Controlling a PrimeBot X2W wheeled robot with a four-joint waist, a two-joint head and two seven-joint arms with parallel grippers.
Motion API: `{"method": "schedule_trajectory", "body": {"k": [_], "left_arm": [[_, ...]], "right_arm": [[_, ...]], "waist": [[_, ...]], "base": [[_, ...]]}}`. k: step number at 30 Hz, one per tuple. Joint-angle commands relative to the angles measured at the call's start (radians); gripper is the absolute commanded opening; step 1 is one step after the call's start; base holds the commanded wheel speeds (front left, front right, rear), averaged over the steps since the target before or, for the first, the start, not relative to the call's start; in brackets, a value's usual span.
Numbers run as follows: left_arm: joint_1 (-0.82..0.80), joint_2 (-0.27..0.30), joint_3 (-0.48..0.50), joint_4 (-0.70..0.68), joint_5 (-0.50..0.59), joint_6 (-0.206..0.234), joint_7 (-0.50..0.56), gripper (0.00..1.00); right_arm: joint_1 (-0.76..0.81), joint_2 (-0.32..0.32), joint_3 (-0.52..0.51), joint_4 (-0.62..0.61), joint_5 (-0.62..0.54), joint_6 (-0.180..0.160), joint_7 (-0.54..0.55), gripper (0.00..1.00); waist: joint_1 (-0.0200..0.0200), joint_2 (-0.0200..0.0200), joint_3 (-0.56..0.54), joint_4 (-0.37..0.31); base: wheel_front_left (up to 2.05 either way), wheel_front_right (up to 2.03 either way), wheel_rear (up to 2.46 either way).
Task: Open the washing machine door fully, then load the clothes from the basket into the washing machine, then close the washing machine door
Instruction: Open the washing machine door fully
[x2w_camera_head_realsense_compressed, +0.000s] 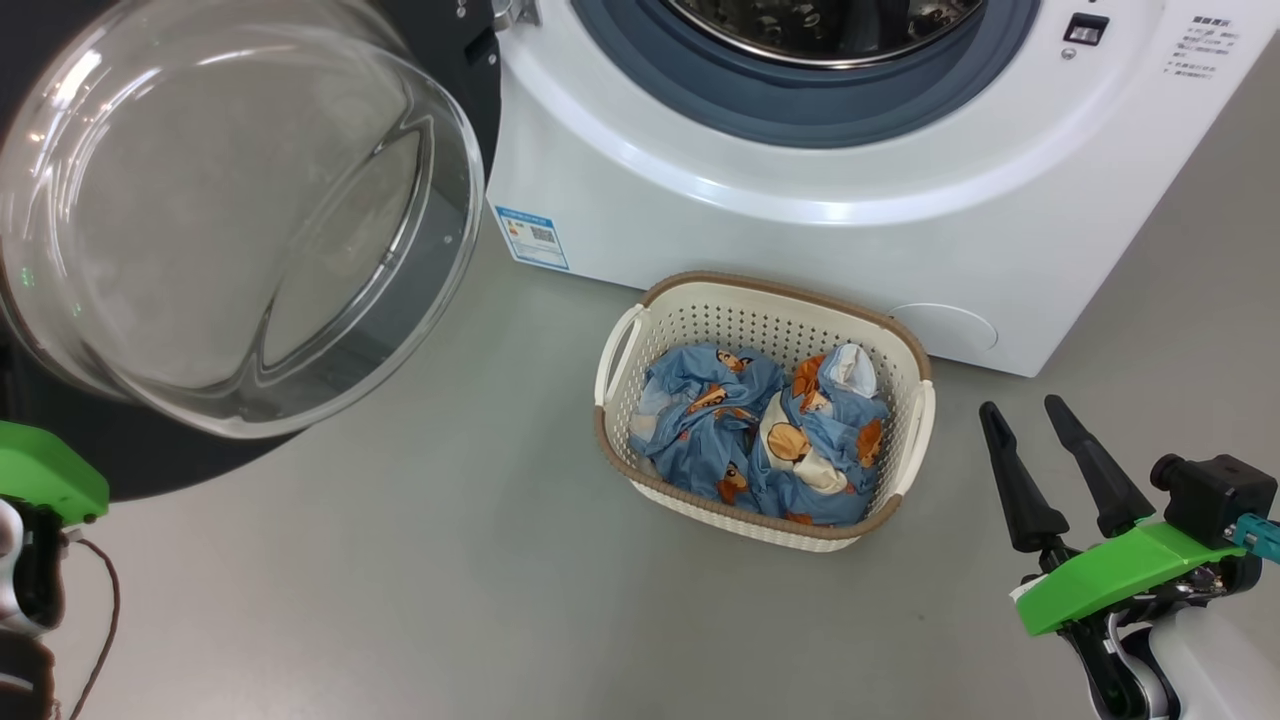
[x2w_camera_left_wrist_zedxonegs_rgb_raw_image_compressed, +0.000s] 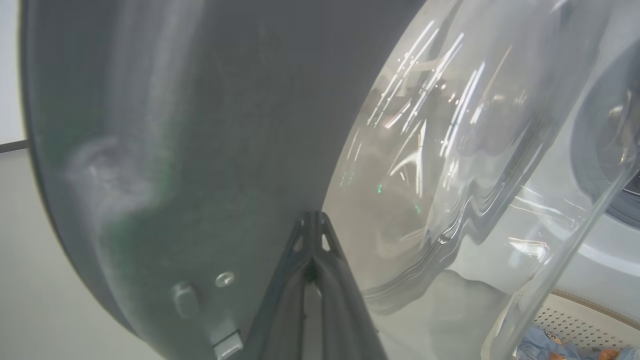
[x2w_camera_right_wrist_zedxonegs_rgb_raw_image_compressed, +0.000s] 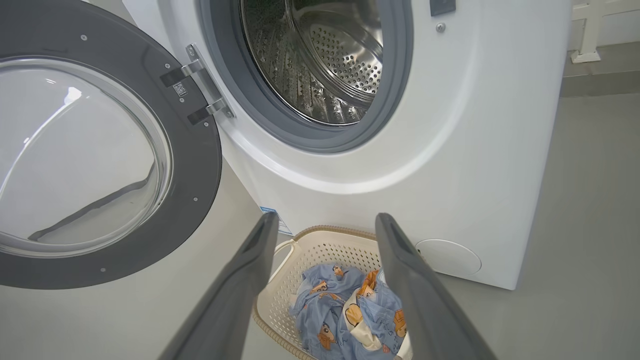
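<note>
In the head view the round, black-rimmed washing machine door (x2w_camera_head_realsense_compressed: 240, 220) with its bulging glass bowl hangs wide at ten o'clock. The big white front-loading washing machine (x2w_camera_head_realsense_compressed: 800, 230) is at twelve, and the cream perforated plastic basket (x2w_camera_head_realsense_compressed: 790, 292) sits centre, holding the light blue cartoon-print clothes (x2w_camera_head_realsense_compressed: 760, 430). My right gripper (x2w_camera_head_realsense_compressed: 1022, 407) waits at four o'clock, fingers spread wide, empty. In the left wrist view my left gripper (x2w_camera_left_wrist_zedxonegs_rgb_raw_image_compressed: 311, 220) is pinched closed on nothing, tips aimed at the door's dark rim; contact I cannot confirm. The right wrist view frames the basket at six o'clock between its fingers. I judge the door open enough; I'd lower the right gripper onto the nearer bundle's highest fold, clear of the brown rim.
</note>
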Motion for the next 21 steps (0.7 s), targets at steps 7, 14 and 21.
{"method": "schedule_trajectory", "body": {"k": [7,14,21], "left_arm": [[-0.042,0.070,0.022,0.027,0.009,-0.008,-0.027,0.00],[-0.028,0.072,0.002,0.037,0.014,-0.035,-0.045,0.00],[0.006,0.069,-0.010,0.021,0.011,-0.054,-0.061,0.00]], "right_arm": [[-0.013,-0.004,0.017,-0.011,0.012,0.006,-0.012,1.00],[-0.010,0.003,0.026,-0.009,0.012,0.006,-0.012,1.00],[0.002,0.008,0.024,-0.003,0.014,0.006,-0.012,1.00]], "waist": [[0.0000,-0.0001,-0.025,-0.001],[0.0000,-0.0001,-0.043,-0.007],[0.0000,-0.0001,-0.060,-0.008]], "base": [[0.00,0.00,0.00],[0.00,0.00,0.00],[0.00,0.00,0.00]]}}
